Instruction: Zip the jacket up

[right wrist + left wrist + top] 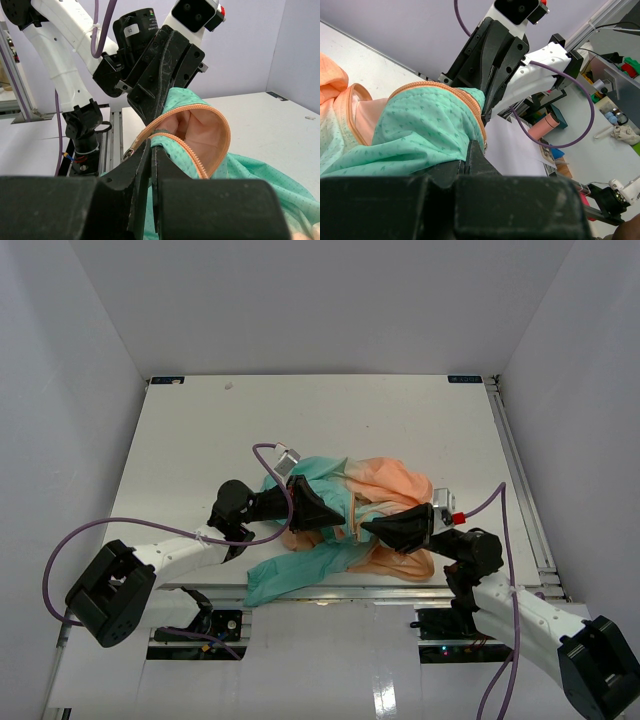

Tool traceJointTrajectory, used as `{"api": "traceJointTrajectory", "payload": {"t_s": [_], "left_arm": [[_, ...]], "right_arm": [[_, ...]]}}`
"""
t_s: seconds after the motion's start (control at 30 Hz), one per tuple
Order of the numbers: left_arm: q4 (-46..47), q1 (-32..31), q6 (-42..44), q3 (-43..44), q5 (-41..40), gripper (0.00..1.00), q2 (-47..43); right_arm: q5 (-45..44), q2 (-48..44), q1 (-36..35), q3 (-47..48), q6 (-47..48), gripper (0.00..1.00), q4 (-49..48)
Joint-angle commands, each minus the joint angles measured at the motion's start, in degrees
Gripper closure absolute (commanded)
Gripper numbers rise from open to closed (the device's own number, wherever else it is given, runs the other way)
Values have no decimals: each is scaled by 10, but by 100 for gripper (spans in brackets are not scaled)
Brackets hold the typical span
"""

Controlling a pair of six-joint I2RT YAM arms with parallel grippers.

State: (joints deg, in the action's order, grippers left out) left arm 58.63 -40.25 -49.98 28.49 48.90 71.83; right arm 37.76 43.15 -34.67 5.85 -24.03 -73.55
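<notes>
Well, the jacket (385, 480) lies in a crumpled heap on the white bench (350, 415), close to the near edge and about in the middle. Its teal part is on the left, and one teal flap reaches the metal rail (380, 592) along that edge. Its peach part is on the right.

The left arm (170, 550) comes in from the left and the right arm (520, 605) from the right. They meet over the heap. From above, their black ends cover the middle of the jacket, but the orange zipper edge can be seen between them.

The left jaws are closed on a fold of teal cloth. The orange zipper edge (440, 86) runs over the top of that fold. The right jaws are closed on teal cloth too, right beside the orange edge, which curls into a loop with the peach lining inside. The two sets of jaws point at each other and are very near, with only the lifted cloth between them. I cannot tell if a small metal bit by the right jaws is the zipper pull.

A purple cable (60, 560) loops out from each arm.

The bench is flat and white, with a small dark mark (228, 385) near the far edge. Plain white walls (80, 390) stand on three sides. Past the right arm, the left wrist view shows a pink tube (545, 127) among other small things on another surface.
</notes>
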Motion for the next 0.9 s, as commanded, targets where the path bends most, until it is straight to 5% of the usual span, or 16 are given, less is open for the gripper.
{"api": "traceJointTrajectory", "payload": {"t_s": [0.0,0.87], "left_arm": [[5,-3,8,7,-1,100,-14],[-7,-2,16,10,-7,100,-19]], "right_arm": [[7,1,-6,25,-6,92,-64],[9,-2,-11,30,-1,92,-49]]}}
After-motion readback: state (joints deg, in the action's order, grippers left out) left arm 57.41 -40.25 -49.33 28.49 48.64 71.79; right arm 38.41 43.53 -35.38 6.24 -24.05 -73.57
